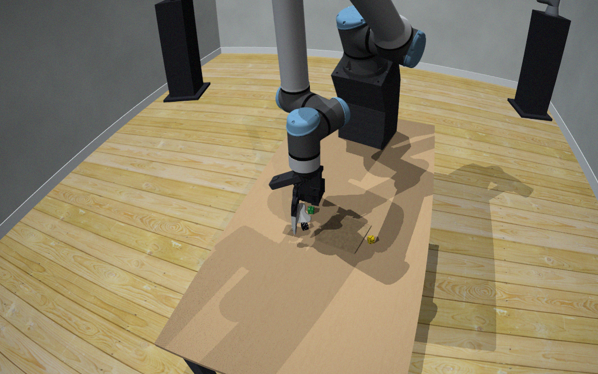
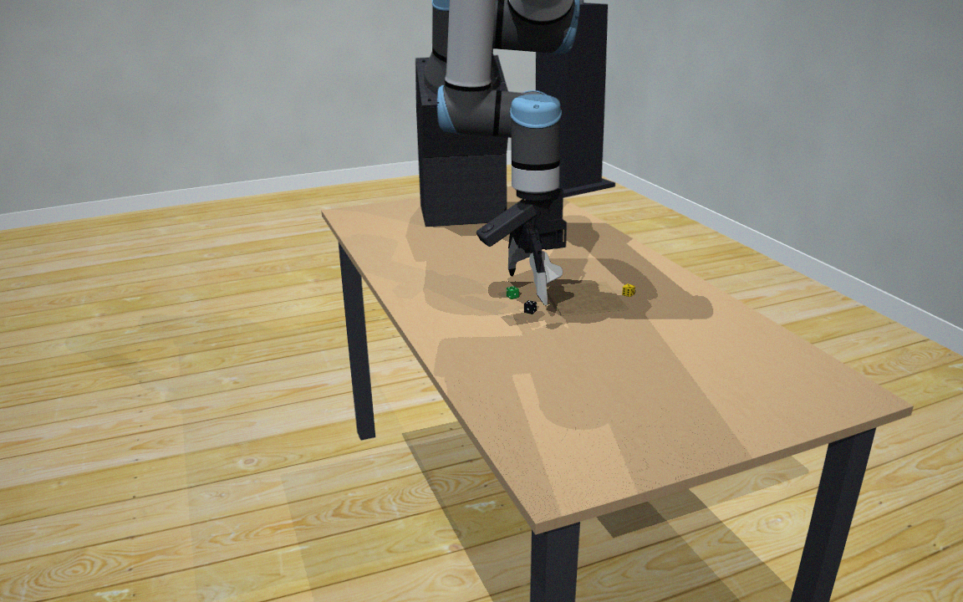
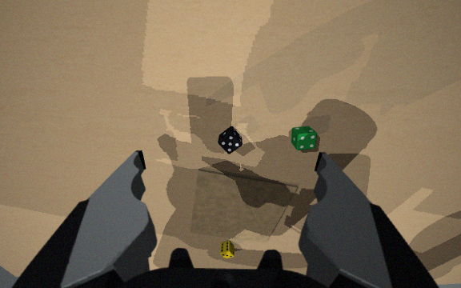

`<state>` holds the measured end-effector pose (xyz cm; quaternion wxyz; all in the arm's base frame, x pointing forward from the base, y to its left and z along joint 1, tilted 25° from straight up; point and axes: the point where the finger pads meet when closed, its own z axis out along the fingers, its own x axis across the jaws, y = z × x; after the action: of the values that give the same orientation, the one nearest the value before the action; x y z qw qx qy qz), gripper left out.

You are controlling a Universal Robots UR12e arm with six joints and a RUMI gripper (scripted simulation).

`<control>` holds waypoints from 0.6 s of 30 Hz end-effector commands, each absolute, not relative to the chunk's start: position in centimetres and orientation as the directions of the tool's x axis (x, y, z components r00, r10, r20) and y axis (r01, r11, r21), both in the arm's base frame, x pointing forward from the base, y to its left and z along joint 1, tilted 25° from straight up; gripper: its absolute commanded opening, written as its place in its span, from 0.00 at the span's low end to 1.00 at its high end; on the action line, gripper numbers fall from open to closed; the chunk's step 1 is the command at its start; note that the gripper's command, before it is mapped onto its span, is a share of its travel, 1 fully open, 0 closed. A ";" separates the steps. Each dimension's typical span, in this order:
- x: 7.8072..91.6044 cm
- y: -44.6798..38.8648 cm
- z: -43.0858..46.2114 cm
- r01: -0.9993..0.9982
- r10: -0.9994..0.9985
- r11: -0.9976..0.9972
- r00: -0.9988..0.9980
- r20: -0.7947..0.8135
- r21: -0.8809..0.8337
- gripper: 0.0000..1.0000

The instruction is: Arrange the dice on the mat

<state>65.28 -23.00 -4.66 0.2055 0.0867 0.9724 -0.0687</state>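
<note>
Dice all lie off the mat (image 3: pixel 234 204): black die (image 3: pixel 230 139) and green die (image 3: pixel 303 138) just beyond its far edge, yellow die (image 3: pixel 226 249) near its opposite side. Gripper (image 3: pixel 230 160) hangs fully open and empty above, roughly lined up on the black die. Judged step: approach. Next comes descending to straddle that die squarely.
</note>
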 end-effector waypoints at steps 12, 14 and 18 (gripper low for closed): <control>65.6 -21.8 -4.7 0.197 0.140 0.975 -0.900 -0.412 -0.098 1.00; 65.7 -21.1 -4.8 0.197 0.140 0.975 -0.900 -0.412 -0.098 1.00; 66.2 -19.1 -5.0 0.197 0.140 0.975 -0.900 -0.412 -0.098 1.00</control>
<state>65.72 -21.01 -4.84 0.2056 0.0866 0.9724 -0.0686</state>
